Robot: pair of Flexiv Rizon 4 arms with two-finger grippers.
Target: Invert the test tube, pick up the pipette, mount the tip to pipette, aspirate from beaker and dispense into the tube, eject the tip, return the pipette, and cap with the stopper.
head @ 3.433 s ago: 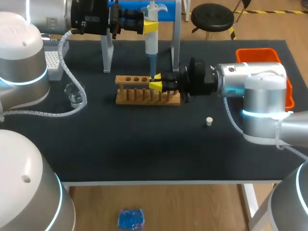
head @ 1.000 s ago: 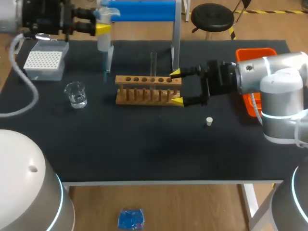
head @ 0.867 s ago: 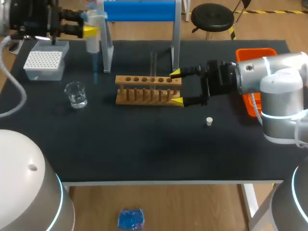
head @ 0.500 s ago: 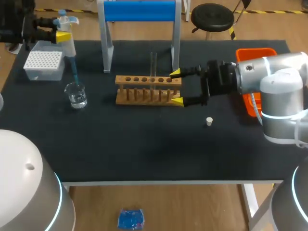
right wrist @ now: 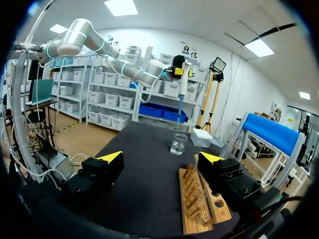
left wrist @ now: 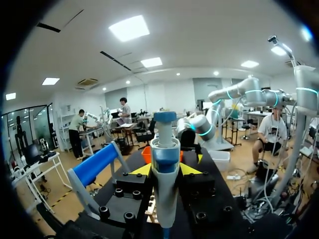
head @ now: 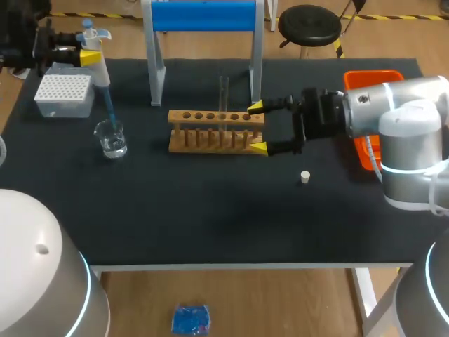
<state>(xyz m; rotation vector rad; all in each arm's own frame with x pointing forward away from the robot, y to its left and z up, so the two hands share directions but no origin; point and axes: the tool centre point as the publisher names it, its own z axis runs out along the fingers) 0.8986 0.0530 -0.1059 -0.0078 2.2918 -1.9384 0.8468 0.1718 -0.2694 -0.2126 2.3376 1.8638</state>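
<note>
My left gripper (head: 83,55) is shut on the white and blue pipette (head: 98,64) at the table's far left. The pipette's blue tip (head: 110,109) points down into the mouth of the glass beaker (head: 111,138). From the left wrist, the pipette (left wrist: 165,164) stands between the yellow fingertips (left wrist: 141,170). A clear test tube (head: 224,91) stands upright in the wooden rack (head: 216,131). My right gripper (head: 257,128) stands open at the rack's right end, holding nothing. The right wrist view has this gripper (right wrist: 162,158), the rack (right wrist: 202,199), the beaker (right wrist: 178,143) and the pipette (right wrist: 182,84). The white stopper (head: 304,177) lies on the mat.
A tip box (head: 64,95) sits behind the beaker at the far left. The blue-topped pipette stand (head: 203,17) rises behind the rack. An orange bin (head: 379,78) sits at the right edge behind my right arm.
My left arm has carried the pipette leftward from beside the stand to above the beaker, its tip now at the beaker's mouth. The right arm has moved back to the right and down, and its gripper has opened.
</note>
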